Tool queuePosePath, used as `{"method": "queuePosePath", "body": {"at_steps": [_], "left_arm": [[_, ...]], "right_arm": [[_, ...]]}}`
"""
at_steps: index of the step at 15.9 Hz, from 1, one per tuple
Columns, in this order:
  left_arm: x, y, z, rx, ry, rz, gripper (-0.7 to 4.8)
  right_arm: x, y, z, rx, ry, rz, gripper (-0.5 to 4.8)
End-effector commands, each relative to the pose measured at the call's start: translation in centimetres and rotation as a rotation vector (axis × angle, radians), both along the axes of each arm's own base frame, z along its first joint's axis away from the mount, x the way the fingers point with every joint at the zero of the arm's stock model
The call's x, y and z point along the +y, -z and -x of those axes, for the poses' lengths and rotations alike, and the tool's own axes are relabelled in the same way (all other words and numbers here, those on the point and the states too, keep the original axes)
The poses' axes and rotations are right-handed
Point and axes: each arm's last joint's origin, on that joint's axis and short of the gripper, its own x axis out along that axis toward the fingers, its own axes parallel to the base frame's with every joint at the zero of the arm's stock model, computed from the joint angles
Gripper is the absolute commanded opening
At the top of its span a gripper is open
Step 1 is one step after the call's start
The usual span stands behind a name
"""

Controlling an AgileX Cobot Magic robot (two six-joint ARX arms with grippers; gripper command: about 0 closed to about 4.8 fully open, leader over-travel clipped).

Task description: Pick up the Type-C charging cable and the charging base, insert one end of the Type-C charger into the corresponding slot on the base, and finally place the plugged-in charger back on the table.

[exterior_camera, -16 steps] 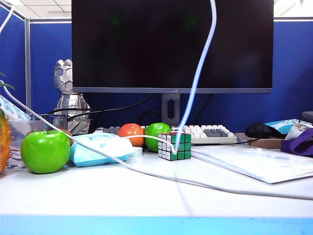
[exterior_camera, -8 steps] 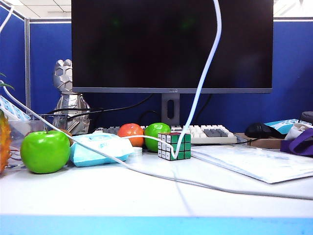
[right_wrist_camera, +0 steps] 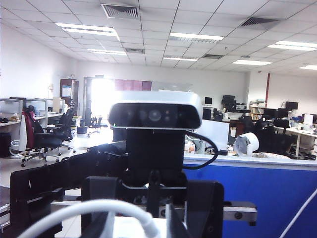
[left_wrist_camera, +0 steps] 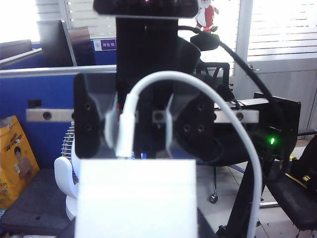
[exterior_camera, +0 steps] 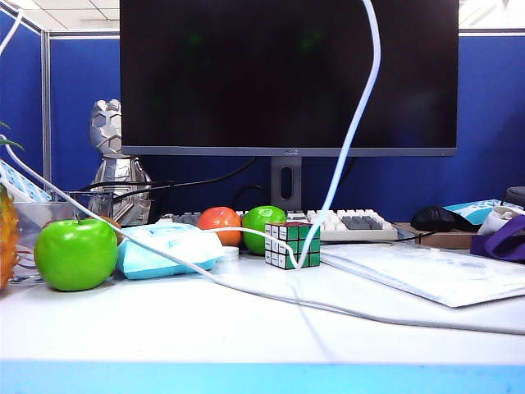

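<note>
in the exterior view neither gripper shows; we see only the type-c charging cable (exterior_camera: 354, 123) hanging down from above the frame in front of the black monitor (exterior_camera: 289, 74). a second ago its upper part left the frame a little further left; now that stretch has drifted right and the curve bulges more that way. its low bend sits in front of the rubik's cube (exterior_camera: 293, 245), as before, and a strand runs left past the green and orange fruit toward the pale blue wipes pack (exterior_camera: 168, 249). the greyish cord (exterior_camera: 246, 289) across the table (exterior_camera: 246, 328), the green apple (exterior_camera: 76, 254) and the papers (exterior_camera: 426, 275) lie unchanged.

in the left wrist view the left gripper (left_wrist_camera: 136, 126) is raised off the table, facing the other arm's camera. the charging base (left_wrist_camera: 135, 197) fills the foreground, its sides hidden, so we cannot tell whether the fingers clamp it. the cable's plug (left_wrist_camera: 126, 134) stands end-on at the base's edge.

in the right wrist view the right gripper (right_wrist_camera: 148, 223) lies at the frame's edge, cable arching across; its grip we cannot tell.
</note>
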Motion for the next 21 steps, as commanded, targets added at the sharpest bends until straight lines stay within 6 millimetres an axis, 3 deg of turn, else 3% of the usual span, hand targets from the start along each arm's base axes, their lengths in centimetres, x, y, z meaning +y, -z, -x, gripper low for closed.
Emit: {"method": "queuePosePath", "body": {"at_steps": [1, 8, 11, 21], "left_arm": [[0.2, -0.4, 0.3, -0.022, 0.004, 0.015, -0.06], [0.2, -0.3, 0.3, -0.015, 0.004, 0.010, -0.06], [0.2, -0.4, 0.3, -0.017, 0.004, 0.012, -0.06], [0.2, -0.7, 0.3, -0.049, 0.004, 0.035, -0.06]], "right_arm": [[-0.1, -0.3, 0.2, -0.019, 0.003, -0.016, 1.02], [-0.2, -0.4, 0.3, -0.029, 0.019, -0.036, 0.82], [-0.1, -0.3, 0.1, -0.030, 0.018, -0.028, -0.02], [1.0, 1.1, -1.2, -0.044, -0.057, 0.088, -0.02]]}}
